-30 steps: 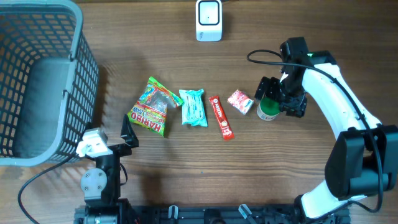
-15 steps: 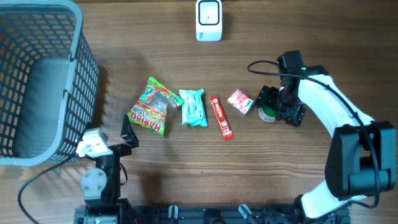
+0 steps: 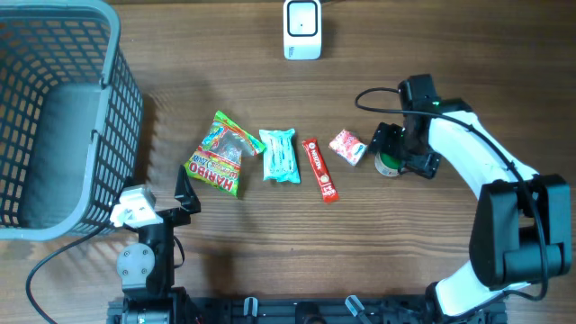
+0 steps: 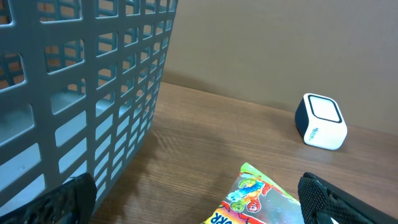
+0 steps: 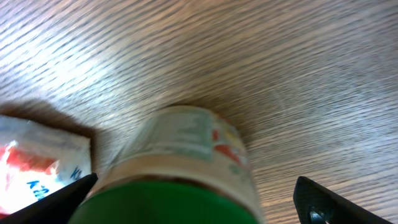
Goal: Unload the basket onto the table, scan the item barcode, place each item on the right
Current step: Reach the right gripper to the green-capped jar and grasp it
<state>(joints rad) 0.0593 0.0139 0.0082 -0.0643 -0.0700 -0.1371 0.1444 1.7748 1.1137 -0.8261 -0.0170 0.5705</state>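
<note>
Overhead: since a second ago the right arm has drawn in and its right tool (image 3: pixel 397 153) has dropped onto the green-lidded jar (image 3: pixel 387 165). Jar, packets and left arm unchanged. The jar stands upright, to the right of the scanner (image 3: pixel 302 30) and nearer the robot, well apart from it. The tool's jaws are spread fully, one either side of the jar, probably lined up for a grasp.

A small red-and-white packet (image 3: pixel 347 147) lies on the scanner's side of the jar, just beside it, so that side is tight. Bare tabletop (image 3: pixel 378 72) between jar and scanner gives an open path for carrying. The grey basket (image 3: pixel 54 117) sits far left of the scanner, out of the way.

Left wrist: left tool (image 4: pixel 196 186) spread wide, holding nothing, parked beside the basket wall. It looks toward the scanner over a gummy bag (image 4: pixel 255 196).

Right wrist: the jar fills the gap. Both fingertips (image 5: pixel 311 199) stand off the lid, so nothing is gripped yet. No barcode is readable here.
</note>
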